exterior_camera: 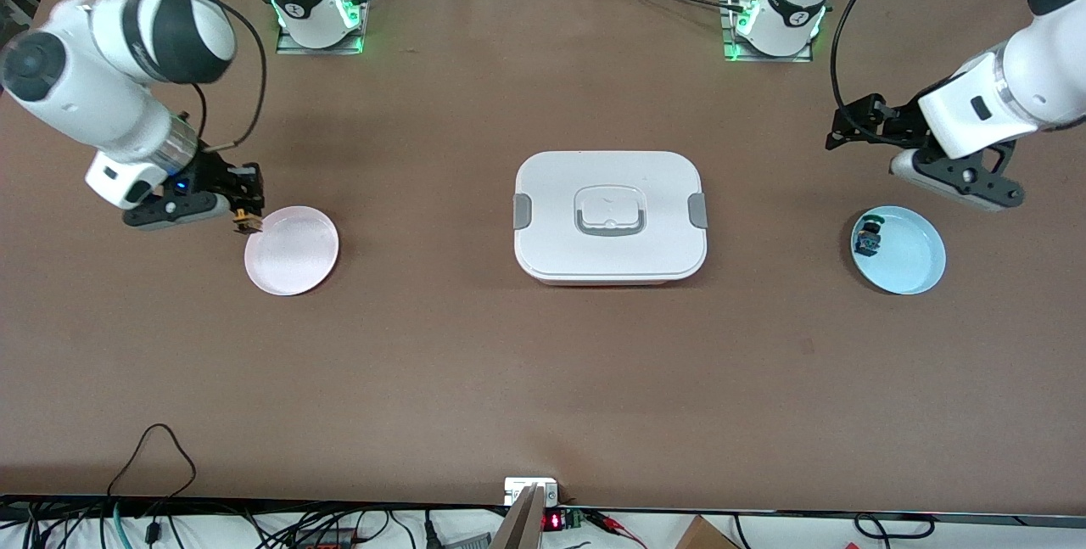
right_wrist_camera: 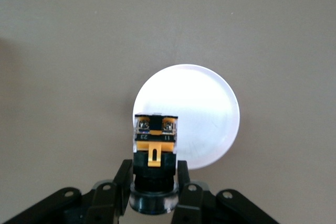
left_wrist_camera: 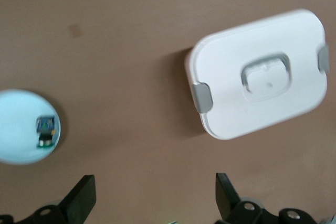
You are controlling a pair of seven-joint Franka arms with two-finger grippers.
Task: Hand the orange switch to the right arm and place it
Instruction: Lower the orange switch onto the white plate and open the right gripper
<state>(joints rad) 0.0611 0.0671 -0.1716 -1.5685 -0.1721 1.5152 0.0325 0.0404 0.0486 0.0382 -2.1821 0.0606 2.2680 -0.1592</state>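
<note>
Right gripper (exterior_camera: 246, 214) clamped on the switch (exterior_camera: 247, 221), at the left of the front frame.
I see it over the pink plate's (exterior_camera: 293, 252) rim. My left gripper (exterior_camera: 848, 129), fingers apart and empty, moves at upper right above the blue plate (exterior_camera: 912, 256); the white box (exterior_camera: 609, 214) sits mid-frame.

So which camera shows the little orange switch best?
The right wrist view: the orange switch sits at lower centre, clamped in the right gripper, labels readable. The front view shows only a speck; the left wrist view misses it.
</note>
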